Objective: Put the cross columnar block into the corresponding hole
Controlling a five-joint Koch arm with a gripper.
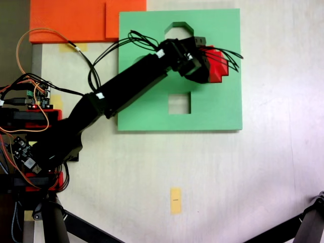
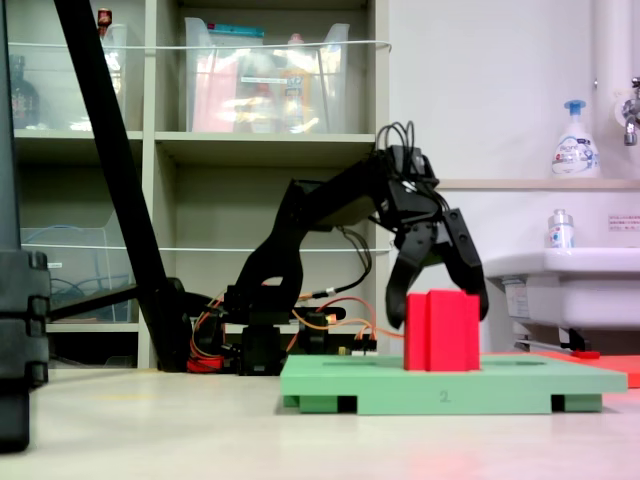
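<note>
The red cross columnar block point(image 2: 441, 331) stands upright on the green foam board point(image 2: 500, 385), toward the board's right side in a fixed view point(image 1: 219, 65). My gripper point(image 2: 437, 318) hangs over it, closed on it, with one finger against each side of the block. From above, the gripper point(image 1: 213, 64) and arm cover part of the block. The corresponding hole is hidden under the block and the gripper; I cannot tell whether the block sits in it.
The green board point(image 1: 223, 111) also has an octagonal cutout point(image 1: 177, 29) and a square cutout point(image 1: 179, 103). An orange foam slab point(image 1: 71, 20) lies at the upper left. A yellow tape mark point(image 1: 175, 200) is on the table. Tripod legs point(image 1: 304, 228) stand at the bottom corners.
</note>
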